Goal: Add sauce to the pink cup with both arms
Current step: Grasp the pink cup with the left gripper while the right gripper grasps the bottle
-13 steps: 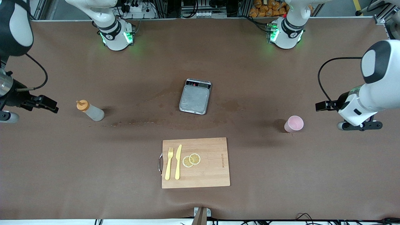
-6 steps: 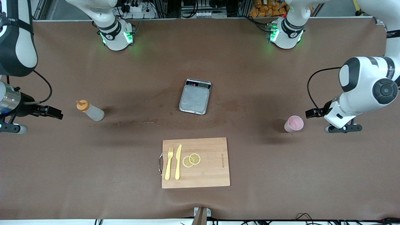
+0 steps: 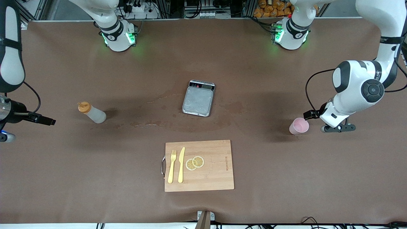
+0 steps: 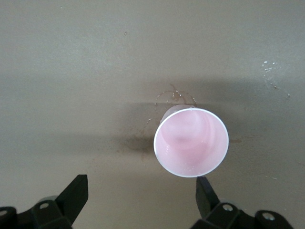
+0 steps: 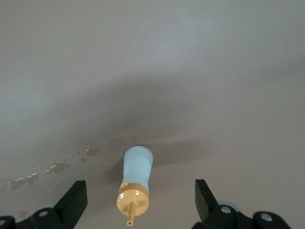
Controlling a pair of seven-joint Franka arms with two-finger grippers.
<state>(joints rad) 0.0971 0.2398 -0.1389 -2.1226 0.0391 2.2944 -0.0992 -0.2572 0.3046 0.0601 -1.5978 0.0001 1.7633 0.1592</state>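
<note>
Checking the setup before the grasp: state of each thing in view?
sauce bottle: upright, capped, on the table, not held
pink cup: upright, looks empty, not held
left gripper: open, beside the cup
right gripper: open, high above the table, still short of the bottle
scale: plate bare
fork: flat on the cutting board

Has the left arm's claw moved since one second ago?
Yes. The left claw has moved toward the small pale-pink tapered cup, which stayed put, and now sits beside it, open.
</note>
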